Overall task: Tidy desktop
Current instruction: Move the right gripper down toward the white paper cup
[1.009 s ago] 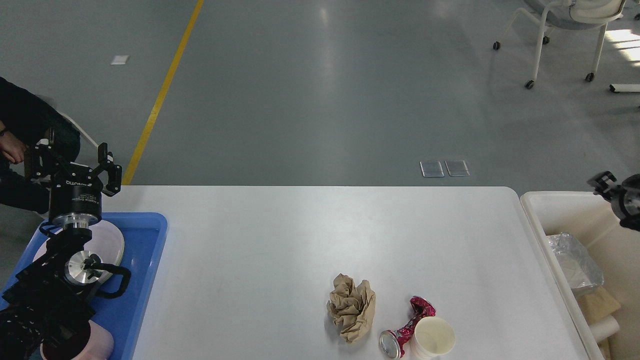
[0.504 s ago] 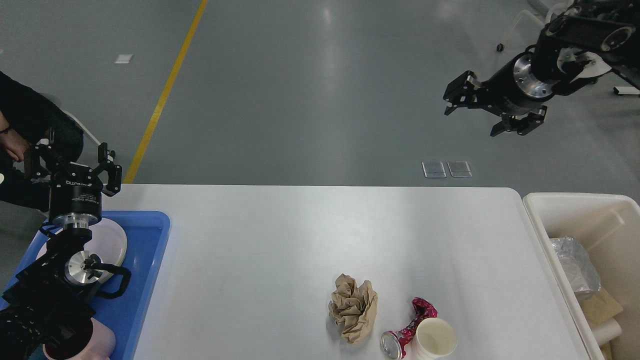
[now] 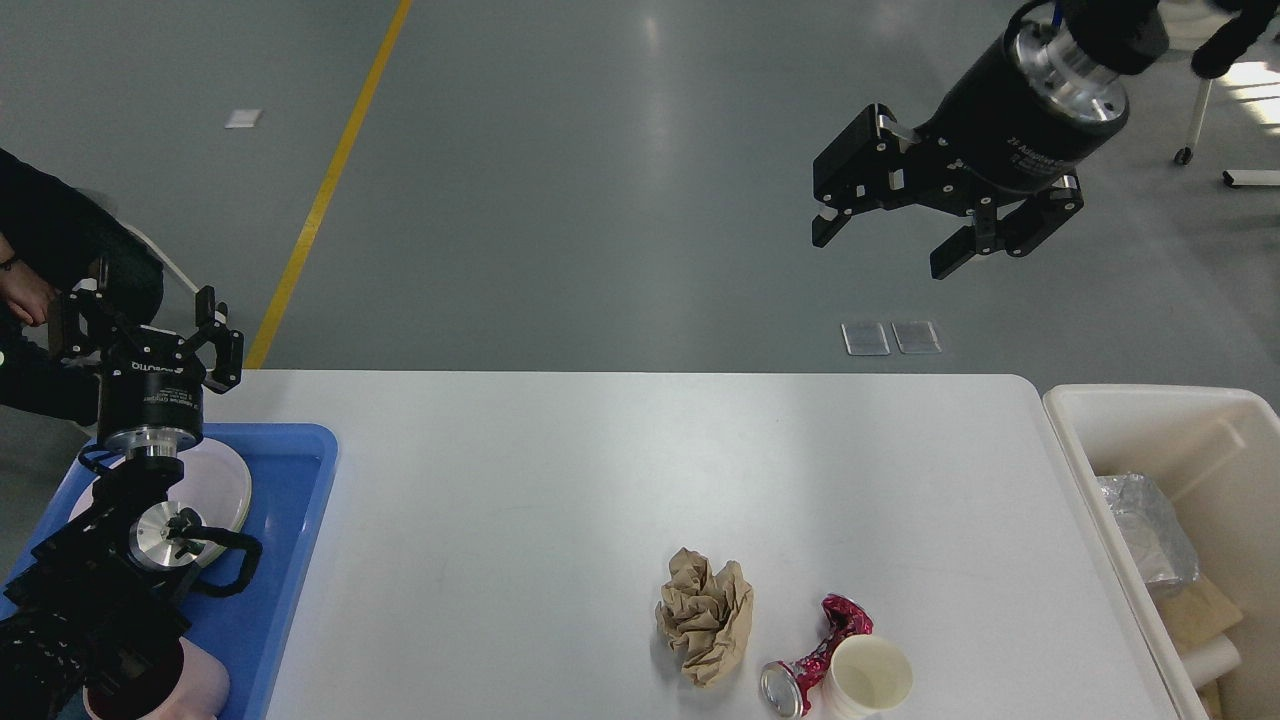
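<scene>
The white desktop (image 3: 560, 480) fills the middle of the head view. On its near right lie a crumpled brown paper ball (image 3: 705, 615), a crushed red can (image 3: 812, 658) and a white paper cup (image 3: 868, 680) standing upright against the can. My left gripper (image 3: 145, 320) is open and empty, held upright above the far end of the blue tray (image 3: 290, 520). My right gripper (image 3: 885, 245) is open and empty, high in the air beyond the table's far right edge, fingers pointing down and left.
The blue tray at the left holds a white plate (image 3: 215, 485) and a pink cup (image 3: 195, 690). A cream-white bin (image 3: 1110, 420) at the right holds foil and paper scraps. A person (image 3: 40, 250) sits at the far left. A wheeled chair (image 3: 1195, 110) stands far right.
My right arm has swung up from beside the bin at the right edge and moved left, so the open gripper now hangs high over the floor behind the table. The left arm has not moved.
</scene>
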Motion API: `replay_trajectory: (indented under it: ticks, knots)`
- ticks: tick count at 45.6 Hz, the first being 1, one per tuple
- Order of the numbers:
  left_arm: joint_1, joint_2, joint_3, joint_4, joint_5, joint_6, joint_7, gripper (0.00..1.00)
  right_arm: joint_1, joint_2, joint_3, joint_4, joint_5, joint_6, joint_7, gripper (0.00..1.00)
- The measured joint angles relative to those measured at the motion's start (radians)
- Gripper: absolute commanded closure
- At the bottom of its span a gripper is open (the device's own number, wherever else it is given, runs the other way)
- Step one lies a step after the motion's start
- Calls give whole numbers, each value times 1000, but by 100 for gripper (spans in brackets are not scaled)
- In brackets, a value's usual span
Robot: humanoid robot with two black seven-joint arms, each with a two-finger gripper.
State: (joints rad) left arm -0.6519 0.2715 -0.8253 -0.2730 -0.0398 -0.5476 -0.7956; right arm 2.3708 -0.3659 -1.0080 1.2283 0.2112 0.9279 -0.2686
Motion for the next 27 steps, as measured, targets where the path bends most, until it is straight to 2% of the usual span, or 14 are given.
replay_trajectory:
  ticks: [3,10,27]
  knots:
    - [0,0,0,0,0,0,0,3,-2,-4,-5,11,0,1,-2,0]
    - [0,0,0,0,0,0,0,3,-158,1,-2,7,-6,-26,-7,0]
    - [0,0,0,0,0,0,-1,3,-516,57,7,-59,-21,-183,-11,0]
